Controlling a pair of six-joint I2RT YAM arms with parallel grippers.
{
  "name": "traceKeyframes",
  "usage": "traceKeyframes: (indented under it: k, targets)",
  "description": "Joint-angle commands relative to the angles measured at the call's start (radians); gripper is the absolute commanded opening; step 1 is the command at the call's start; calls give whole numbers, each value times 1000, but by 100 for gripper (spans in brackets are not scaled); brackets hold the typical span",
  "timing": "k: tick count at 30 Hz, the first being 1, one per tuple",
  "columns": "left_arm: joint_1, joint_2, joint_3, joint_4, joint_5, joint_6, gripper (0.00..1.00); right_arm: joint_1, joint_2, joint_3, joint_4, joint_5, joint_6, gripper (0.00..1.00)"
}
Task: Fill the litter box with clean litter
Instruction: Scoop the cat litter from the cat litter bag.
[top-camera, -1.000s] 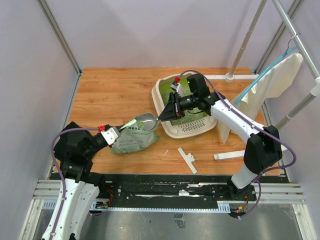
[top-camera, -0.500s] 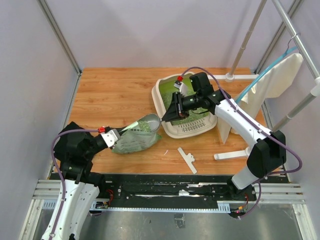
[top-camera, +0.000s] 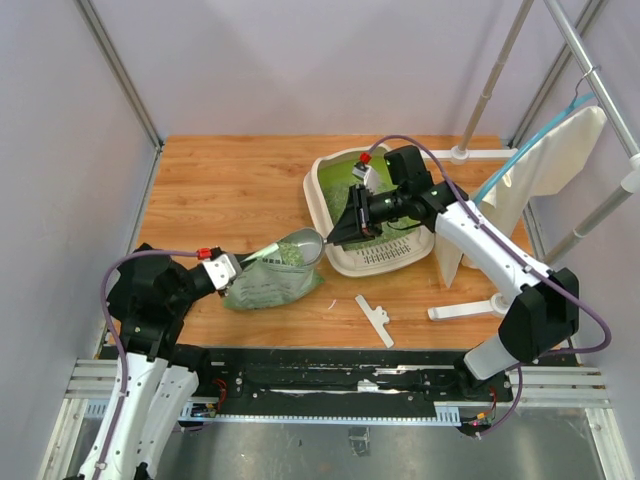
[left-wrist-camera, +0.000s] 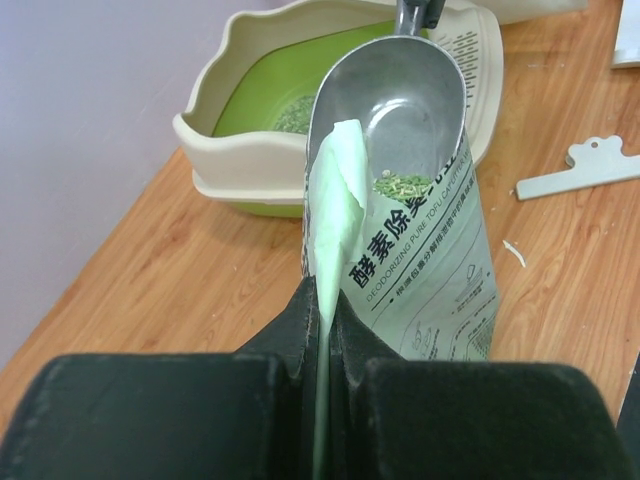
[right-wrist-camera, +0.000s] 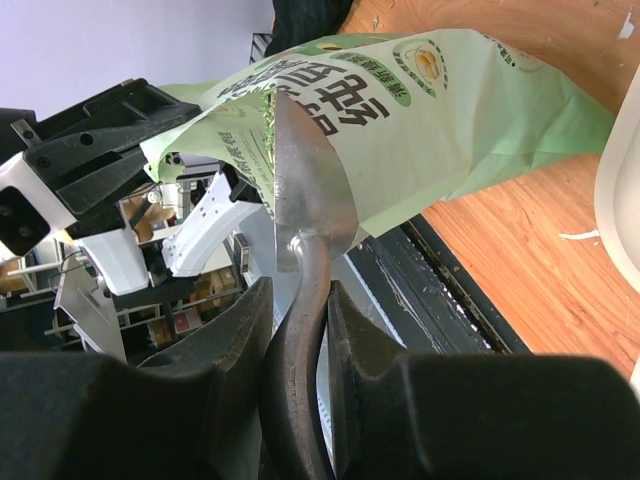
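The litter box (top-camera: 318, 200), cream with a green inside, stands at the right back of the table; a little clean litter (left-wrist-camera: 293, 115) lies in it. A light green printed bag (top-camera: 265, 288) lies to its left. My left gripper (top-camera: 232, 266) is shut on the bag's upper edge (left-wrist-camera: 335, 190) and holds the mouth open. My right gripper (top-camera: 345, 228) is shut on the handle of a silver scoop (top-camera: 300, 247). The scoop's bowl (left-wrist-camera: 400, 100) sits in the bag's mouth with a few granules (left-wrist-camera: 400, 185) in it. In the right wrist view the scoop (right-wrist-camera: 310, 200) points into the bag (right-wrist-camera: 440, 120).
A flat white bracket (top-camera: 373, 319) lies on the wood in front of the box. At the right stands a white rack foot (top-camera: 465, 310) with a cream cloth (top-camera: 530, 185) hanging on it. A pole base (top-camera: 460, 153) sits behind the box.
The right arm has shifted slightly to the right, drawing the scoop a little towards the box. The scoop's bowl stays at the bag's mouth. The left gripper keeps its hold.
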Motion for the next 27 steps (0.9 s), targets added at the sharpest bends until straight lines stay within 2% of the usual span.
traceKeyframes:
  k: [1, 8, 19, 25, 27]
  targets:
    - [8, 18, 142, 40, 18, 87, 0, -16, -43, 96, -20, 54, -50, 1]
    - [9, 61, 242, -54, -20, 183, 0, -21, -32, 145, -42, 15, -69, 1]
    - [8, 42, 221, 59, 26, 115, 1, -38, 6, 80, -35, 22, -65, 1]
    - [8, 74, 254, 56, 49, 135, 0, -22, 45, 53, 14, -15, -28, 1]
    - [9, 92, 290, 9, 49, 182, 1, -46, 46, 30, 29, -50, -10, 1]
